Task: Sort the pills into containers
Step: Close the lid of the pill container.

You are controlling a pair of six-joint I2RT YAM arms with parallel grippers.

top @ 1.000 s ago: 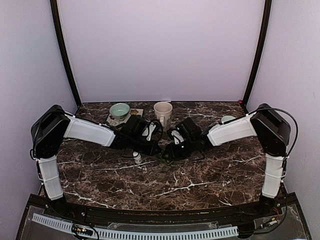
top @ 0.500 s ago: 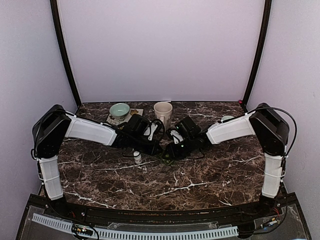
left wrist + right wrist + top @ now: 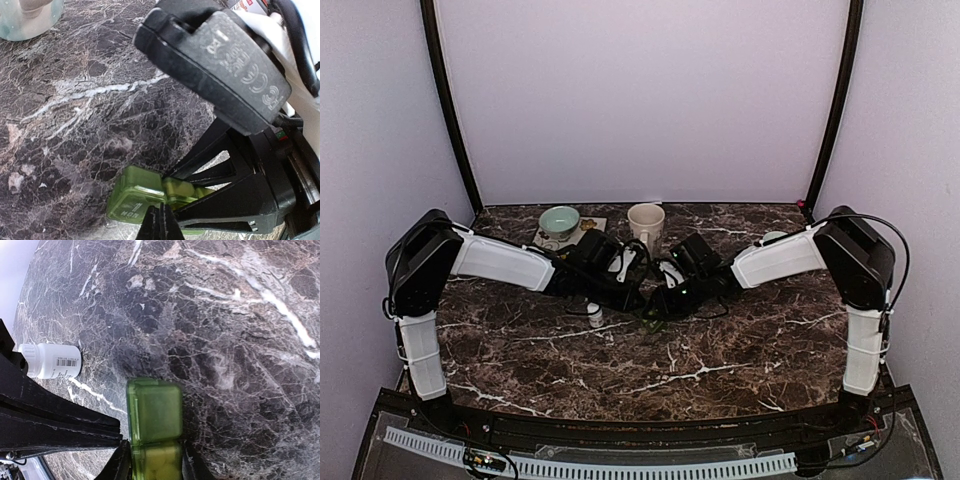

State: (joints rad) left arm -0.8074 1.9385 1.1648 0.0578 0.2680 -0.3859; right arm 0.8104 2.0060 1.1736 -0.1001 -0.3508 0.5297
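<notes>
A green pill box (image 3: 155, 412) lies on the marble table (image 3: 770, 340), on the near side of the cream mug (image 3: 645, 222). There the right gripper (image 3: 156, 462) clamps it (jaws against opposite sides); the left gripper (image 3: 158, 224) is closed.

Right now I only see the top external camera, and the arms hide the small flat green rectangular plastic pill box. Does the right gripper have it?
Observer: It seems so. The right wrist view shows the right gripper straddling the small flat green rectangular plastic pill box, a finger against each side.
Operator: And the left gripper?
Observer: The left gripper is shut, its tips right at the pill box's edge.
Operator: Is the white plastic pill bottle in the way?
Observer: No, it sits apart from the pill box, with bare marble table between them.
</notes>
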